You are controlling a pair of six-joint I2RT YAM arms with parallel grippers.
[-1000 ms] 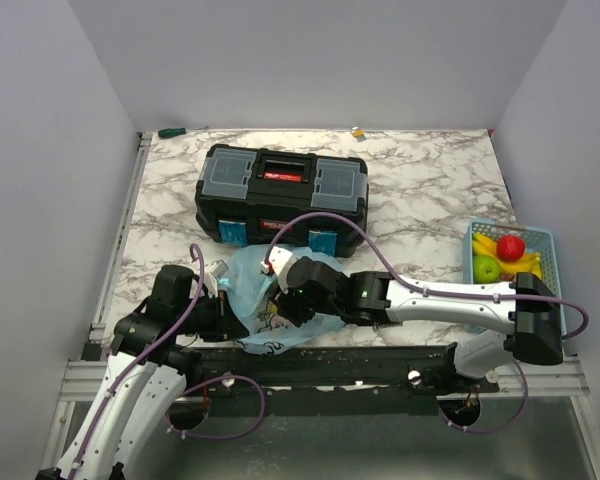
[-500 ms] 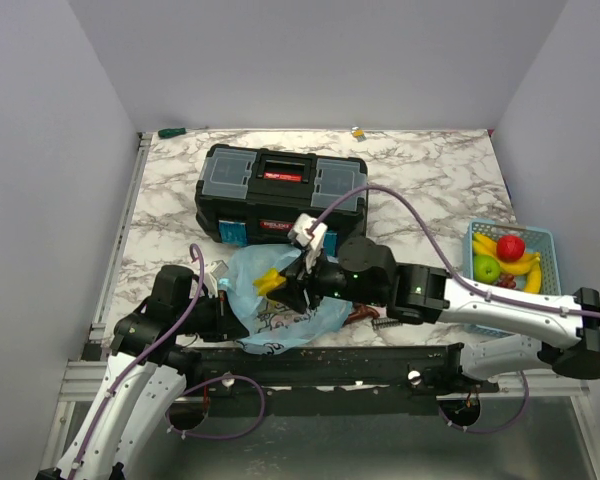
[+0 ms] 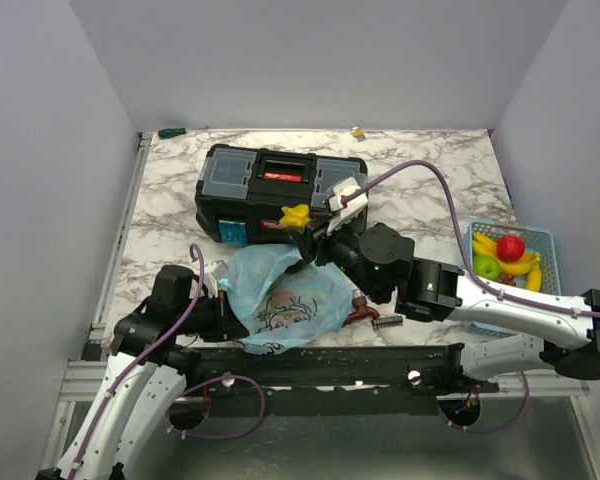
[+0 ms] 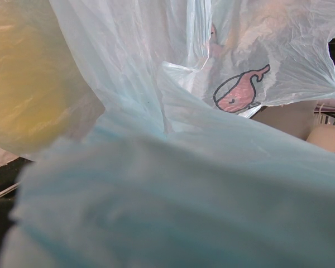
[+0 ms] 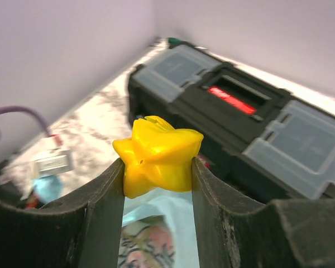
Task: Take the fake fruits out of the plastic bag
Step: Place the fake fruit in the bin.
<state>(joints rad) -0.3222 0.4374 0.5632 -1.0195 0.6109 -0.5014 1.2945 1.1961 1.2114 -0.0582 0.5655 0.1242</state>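
Left gripper (image 3: 224,304) is pinching the plastic bag (image 3: 292,306) edge, apparently anchoring it, while right gripper (image 5: 158,167) is holding a yellow fruit (image 5: 156,146) clear above.

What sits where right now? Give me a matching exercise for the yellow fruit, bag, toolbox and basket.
1. yellow fruit
2. bag
3. toolbox
4. basket

A. at the table right edge
B. held in the right gripper
C. far side, closed
D. near edge, crumpled

Pairs: 1-B, 2-D, 3-C, 4-A
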